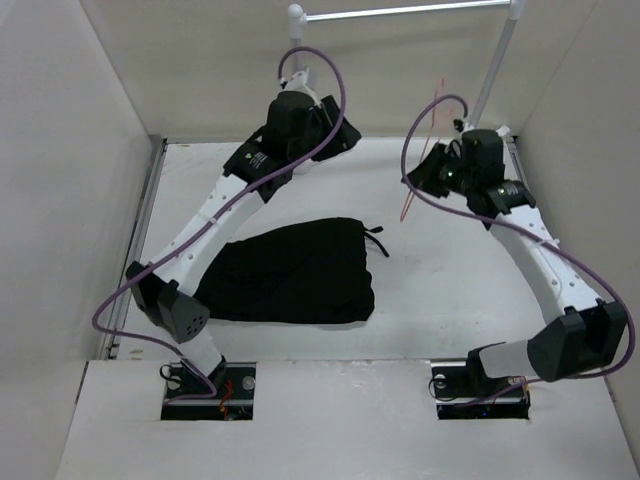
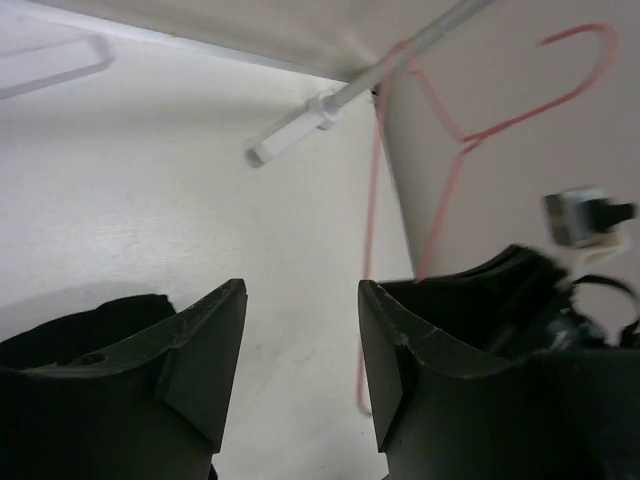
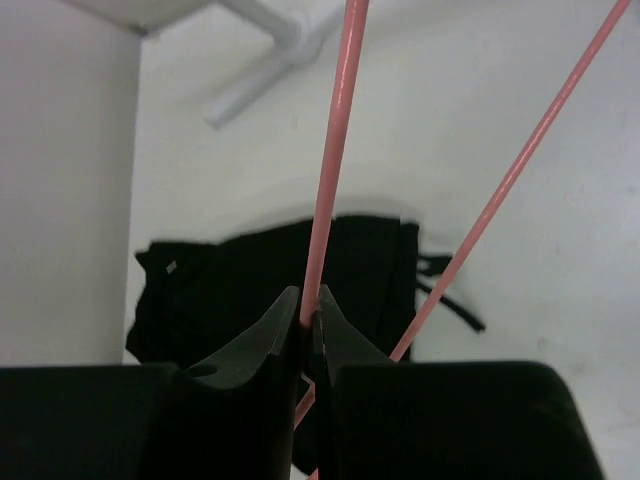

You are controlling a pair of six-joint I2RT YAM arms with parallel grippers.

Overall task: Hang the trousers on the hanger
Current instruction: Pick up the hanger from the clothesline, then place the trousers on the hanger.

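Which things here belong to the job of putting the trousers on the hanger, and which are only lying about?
Belong to the job:
- trousers, laid flat on the table
- hanger, pinched by the right gripper
- left gripper, open and empty

Only standing there:
- clothes rail at the back

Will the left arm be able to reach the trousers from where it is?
Probably yes: the left tool is open and empty, nothing lies on the trousers, and the right tool holds the hanger off to the side.
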